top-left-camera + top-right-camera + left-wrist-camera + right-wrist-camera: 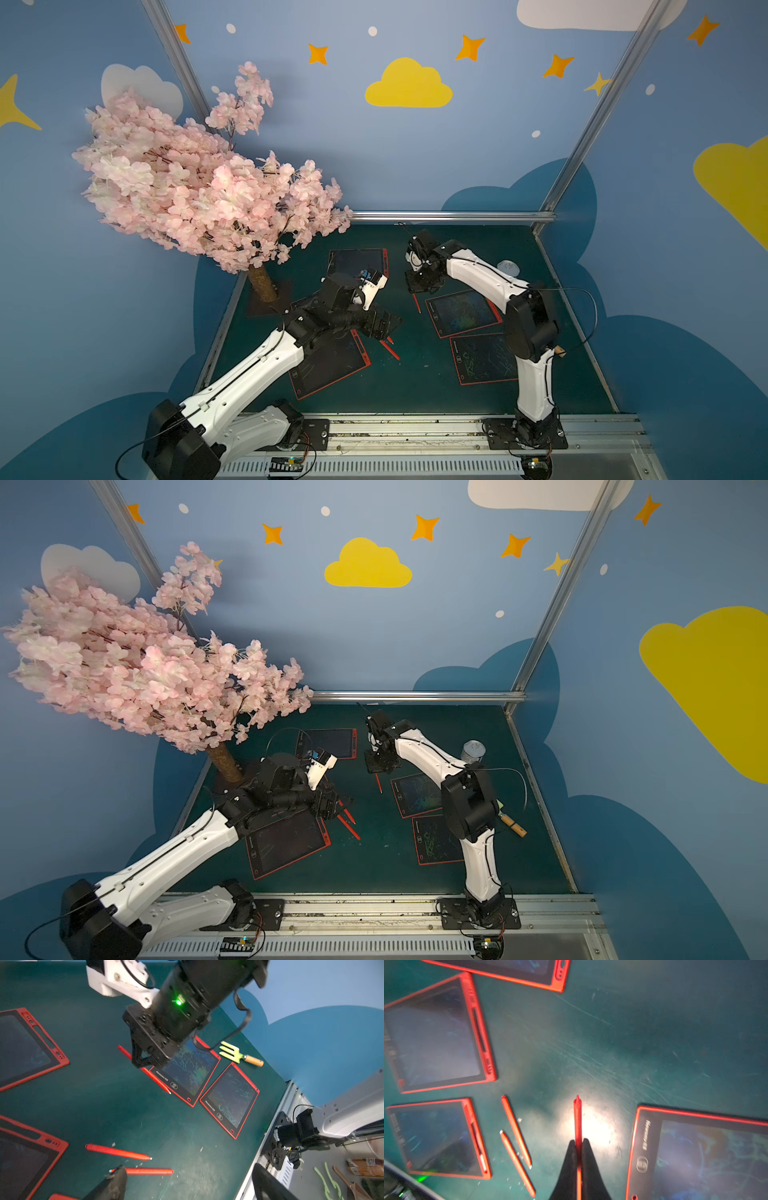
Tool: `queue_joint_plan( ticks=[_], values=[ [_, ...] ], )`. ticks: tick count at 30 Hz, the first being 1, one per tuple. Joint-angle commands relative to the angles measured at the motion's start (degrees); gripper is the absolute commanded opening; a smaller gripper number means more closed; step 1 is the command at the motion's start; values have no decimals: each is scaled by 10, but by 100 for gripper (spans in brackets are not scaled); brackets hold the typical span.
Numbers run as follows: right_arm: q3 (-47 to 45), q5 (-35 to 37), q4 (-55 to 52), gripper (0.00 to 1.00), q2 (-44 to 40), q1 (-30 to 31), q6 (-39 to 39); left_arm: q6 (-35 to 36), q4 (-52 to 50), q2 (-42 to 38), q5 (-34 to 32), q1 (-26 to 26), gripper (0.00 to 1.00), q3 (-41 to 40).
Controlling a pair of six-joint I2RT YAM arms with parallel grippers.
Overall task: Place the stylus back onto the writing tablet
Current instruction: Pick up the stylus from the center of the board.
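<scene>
My right claw [578, 1142] is clenched on a pen [577, 1118] just beside the tablet [695, 1157]. The pen is not yet laid on it. My left claw [390, 328] hangs released, empty.

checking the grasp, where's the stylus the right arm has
In the right wrist view the stylus sits pinched in the shut right gripper, mid-table, beside the nearest writing tablet, on its edge facing the left arm.

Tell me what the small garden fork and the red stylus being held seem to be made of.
The garden fork: head probably painted metal, pale green, smooth; handle looks like bare tan wood. The stylus: likely moulded plastic, uniform red, slightly satin; blur leaves it open.
</scene>
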Motion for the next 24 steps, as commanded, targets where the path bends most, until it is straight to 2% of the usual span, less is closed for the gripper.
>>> queue_joint_plan(
  ticks=[1, 7, 14, 19, 24],
  values=[
    [-52, -47, 39, 2, -47, -11, -20, -23, 55, 7, 36, 1, 89, 9],
    [-124, -127, 82, 2, -142, -22, -17, -72, 124, 17, 97, 1, 82, -16],
    [-196, -216, 153, 1, -227, -57, 33, -129, 180, 10, 86, 0, 79, -50],
    [-240, -339, 238, 1, -267, -100, 75, -171, 227, 33, 92, -1, 68, -57],
    [-272, -404, 301, 1, -293, -119, 101, -197, 264, 64, 110, -2, 65, -49]
  ],
)
